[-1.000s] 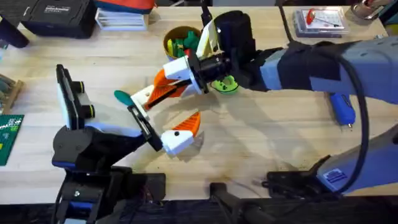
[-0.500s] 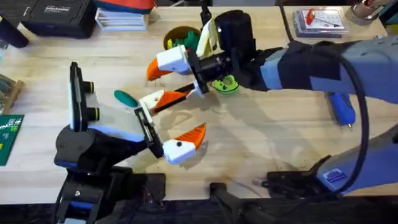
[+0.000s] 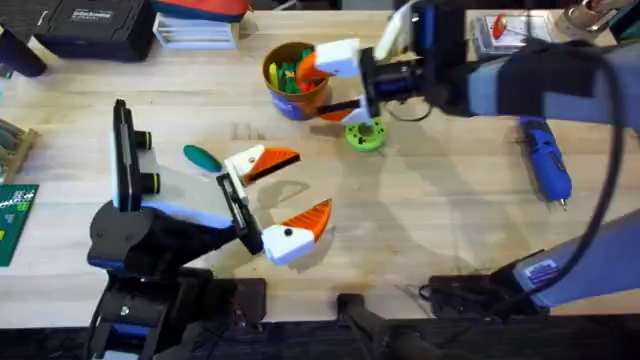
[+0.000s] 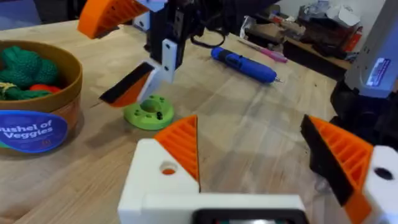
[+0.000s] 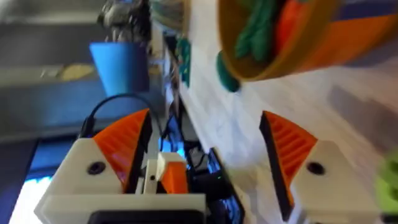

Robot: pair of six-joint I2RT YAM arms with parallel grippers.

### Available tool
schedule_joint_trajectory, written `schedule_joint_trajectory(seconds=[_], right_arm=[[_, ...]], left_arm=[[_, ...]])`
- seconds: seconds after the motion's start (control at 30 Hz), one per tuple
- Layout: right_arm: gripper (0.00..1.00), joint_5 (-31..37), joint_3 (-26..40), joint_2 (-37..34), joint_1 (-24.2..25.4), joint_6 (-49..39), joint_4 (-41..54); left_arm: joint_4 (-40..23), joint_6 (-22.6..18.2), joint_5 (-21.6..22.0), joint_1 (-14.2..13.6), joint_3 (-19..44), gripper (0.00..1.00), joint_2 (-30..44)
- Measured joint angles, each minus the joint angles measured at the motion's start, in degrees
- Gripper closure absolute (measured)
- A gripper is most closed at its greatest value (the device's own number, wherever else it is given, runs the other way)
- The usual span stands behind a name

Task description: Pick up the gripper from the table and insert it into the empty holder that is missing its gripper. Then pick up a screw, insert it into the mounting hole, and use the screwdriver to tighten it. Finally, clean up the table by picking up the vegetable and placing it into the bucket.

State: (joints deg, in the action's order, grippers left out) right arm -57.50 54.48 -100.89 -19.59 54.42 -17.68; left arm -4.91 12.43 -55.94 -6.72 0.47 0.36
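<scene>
The left gripper (image 3: 280, 195) is held splayed and empty above the wooden counter (image 3: 420, 220), the teal-green oval toy vegetable (image 3: 201, 157) just beside it, probably awaiting cleanup; the right gripper (image 3: 330, 85), also released, hovers by the orange-and-blue bucket (image 3: 290, 72).

Bucket (image 3: 290, 72): yellow rim, orange and blue sides, green toys inside. Beside it, a lime-green ring (image 3: 364, 134). Vegetable (image 3: 202, 157) was teal-green. Screwdriver (image 3: 546, 168) was bright blue. Both grippers had white fingers with orange ribbed pads. Table (image 3: 440, 210) was light wood with plank grain.
</scene>
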Motion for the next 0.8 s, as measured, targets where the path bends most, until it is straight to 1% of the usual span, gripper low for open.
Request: schedule_joint_trajectory(seconds=[0.13,0.23,0.3,0.4,0.5,0.6,0.7,0.8], right_arm=[[0.007,5.19,2.67,4.32,3.32,-7.42,14.81],[0.007,11.96,7.12,8.94,3.91,-15.50,29.77],[0.006,18.47,10.33,11.86,3.26,-21.28,39.08],[0.007,32.44,13.89,15.36,0.05,-29.30,49.80],[0.007,45.19,14.81,16.49,-4.71,-35.14,54.78],[0.007,53.40,14.81,15.47,-8.68,-38.91,57.41],[0.007,57.69,14.81,14.08,-10.68,-40.90,58.58],[0.011,59.96,14.81,13.03,-11.69,-41.89,58.61]], left_arm=[[0.00,0.00,0.00,0.00,0.00,0.015,0.00],[0.00,0.00,0.00,0.00,0.00,0.015,0.00],[0.00,0.00,0.00,0.00,0.00,0.015,0.00],[0.00,0.00,0.00,0.00,0.00,0.015,0.00],[0.00,0.00,0.00,0.00,0.00,0.016,0.00],[0.00,0.00,0.00,0.00,0.00,0.016,0.00],[0.00,0.00,0.00,0.00,0.00,0.015,0.00],[0.00,0.00,0.00,0.00,0.00,0.015,0.00]])
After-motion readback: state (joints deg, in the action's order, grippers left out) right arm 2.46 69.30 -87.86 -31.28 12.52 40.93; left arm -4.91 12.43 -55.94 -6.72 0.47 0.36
